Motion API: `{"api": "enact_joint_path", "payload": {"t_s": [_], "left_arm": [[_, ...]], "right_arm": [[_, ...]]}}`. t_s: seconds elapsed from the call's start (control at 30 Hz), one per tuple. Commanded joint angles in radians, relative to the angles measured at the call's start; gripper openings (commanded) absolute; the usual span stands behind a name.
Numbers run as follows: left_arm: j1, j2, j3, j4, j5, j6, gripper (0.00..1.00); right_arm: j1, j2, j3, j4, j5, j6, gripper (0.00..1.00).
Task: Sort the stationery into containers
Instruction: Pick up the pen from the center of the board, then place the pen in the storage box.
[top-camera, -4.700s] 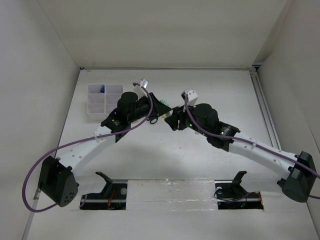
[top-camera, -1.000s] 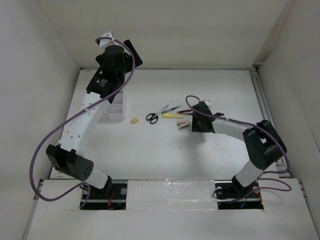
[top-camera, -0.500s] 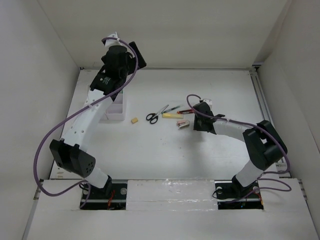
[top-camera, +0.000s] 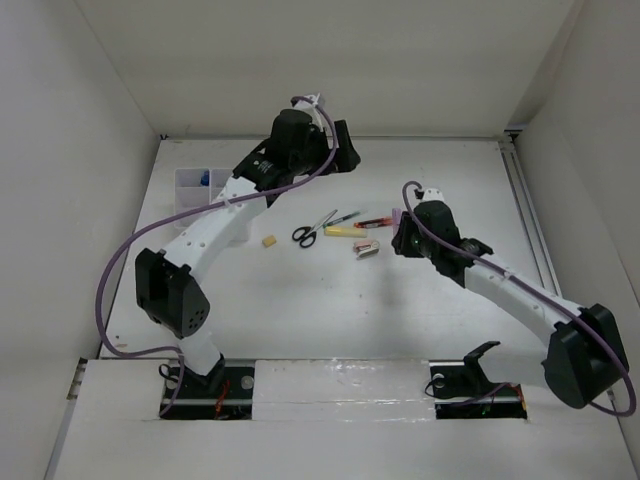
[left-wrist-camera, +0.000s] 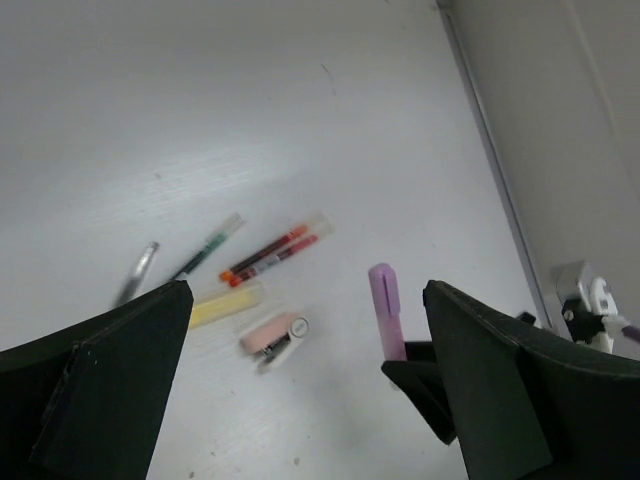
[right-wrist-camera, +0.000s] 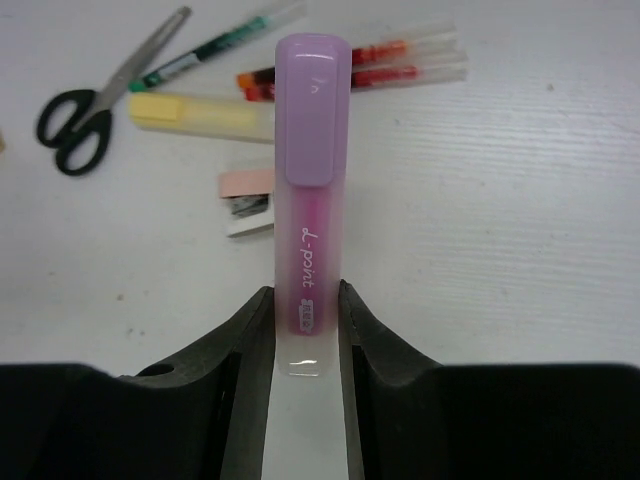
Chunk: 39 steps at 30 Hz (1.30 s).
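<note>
My right gripper (right-wrist-camera: 305, 320) is shut on a pink marker (right-wrist-camera: 310, 200), which sticks out forward between its fingers above the table. From above, that gripper (top-camera: 402, 228) hangs just right of the loose stationery: black-handled scissors (top-camera: 305, 233), a yellow marker (top-camera: 344, 231), a green pen (top-camera: 344, 217), red pens (top-camera: 378, 220), a small pink stapler (top-camera: 366, 247) and a tan eraser (top-camera: 267, 240). The left gripper (top-camera: 340, 150) is open and empty, high over the table's back middle, looking down at the pink marker (left-wrist-camera: 385, 310). At the back left sits the white tray (top-camera: 188, 200), partly hidden by the left arm.
A blue-capped bottle (top-camera: 204, 180) stands in a back compartment of the tray. White walls close in the table on the left, back and right, and a rail (top-camera: 530, 230) runs along the right side. Both arm bases sit at the near edge.
The left arm has swung from over the tray rightward to the back middle. The right gripper has closed on the pink marker and lifted it off the table.
</note>
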<state>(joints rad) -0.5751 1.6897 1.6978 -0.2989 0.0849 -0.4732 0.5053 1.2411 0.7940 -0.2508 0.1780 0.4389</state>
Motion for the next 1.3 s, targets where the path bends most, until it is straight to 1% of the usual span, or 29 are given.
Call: {"api": "enact_joint_path", "payload": {"t_s": [0.0,0.03,0.07,0.13,0.27,0.3,0.4,0.5,0.6,0.7,0.83,0.87,0.97,1.0,1.1,1.13,1.17,1.2,1.23,1.27], "left_arm": [[0.018,-0.012,-0.093,0.150,0.212,-0.021,1.00],[0.018,-0.012,-0.114,0.188,0.331,-0.047,1.00],[0.018,-0.001,-0.151,0.261,0.384,-0.064,1.00],[0.018,0.011,-0.164,0.311,0.481,-0.100,1.00],[0.018,0.031,-0.223,0.379,0.530,-0.147,1.00],[0.018,0.031,-0.254,0.408,0.530,-0.160,1.00],[0.018,0.031,-0.288,0.428,0.539,-0.182,1.00],[0.018,0.022,-0.329,0.483,0.555,-0.211,0.99],[0.018,0.022,-0.354,0.508,0.566,-0.223,0.93],[0.018,0.031,-0.354,0.508,0.566,-0.223,0.88],[0.018,0.031,-0.345,0.508,0.566,-0.223,0.66],[0.018,0.031,-0.345,0.508,0.556,-0.232,0.56],[0.018,0.040,-0.322,0.508,0.546,-0.232,0.37],[0.018,0.041,-0.301,0.488,0.546,-0.223,0.21],[0.018,0.063,-0.270,0.452,0.546,-0.212,0.00],[0.018,0.064,-0.256,0.431,0.536,-0.203,0.00],[0.018,0.064,-0.256,0.422,0.536,-0.191,0.00],[0.018,0.064,-0.244,0.409,0.509,-0.191,0.00],[0.018,0.064,-0.234,0.370,0.489,-0.176,0.00],[0.029,0.064,-0.210,0.345,0.466,-0.167,0.00]], "right_arm": [[0.007,-0.034,0.019,0.090,-0.120,-0.046,0.00],[0.007,-0.034,0.030,0.090,-0.133,-0.046,0.00],[0.018,-0.034,0.042,0.090,-0.144,-0.046,0.00],[0.018,-0.025,0.060,0.102,-0.155,-0.055,0.00],[0.050,-0.037,0.086,0.145,-0.155,-0.055,0.00],[0.050,-0.048,0.096,0.154,-0.155,-0.055,0.00],[0.073,-0.048,0.120,0.176,-0.175,-0.055,0.00],[0.082,-0.037,0.146,0.197,-0.175,-0.046,0.00],[0.093,-0.028,0.155,0.238,-0.166,-0.046,0.00],[0.114,-0.028,0.155,0.260,-0.189,-0.046,0.00],[0.136,0.001,0.175,0.269,-0.180,-0.046,0.00],[0.145,0.001,0.175,0.269,-0.179,-0.046,0.00],[0.154,0.011,0.175,0.278,-0.179,-0.046,0.00],[0.154,0.011,0.175,0.288,-0.179,-0.046,0.00],[0.154,0.011,0.166,0.288,-0.157,-0.037,0.00],[0.154,0.011,0.166,0.288,-0.147,-0.037,0.10],[0.154,0.011,0.166,0.288,-0.147,-0.037,0.27],[0.154,0.001,0.153,0.288,-0.135,-0.037,0.50],[0.154,0.001,0.152,0.288,-0.121,-0.037,0.65],[0.154,-0.008,0.125,0.288,-0.121,-0.037,0.77]]}}
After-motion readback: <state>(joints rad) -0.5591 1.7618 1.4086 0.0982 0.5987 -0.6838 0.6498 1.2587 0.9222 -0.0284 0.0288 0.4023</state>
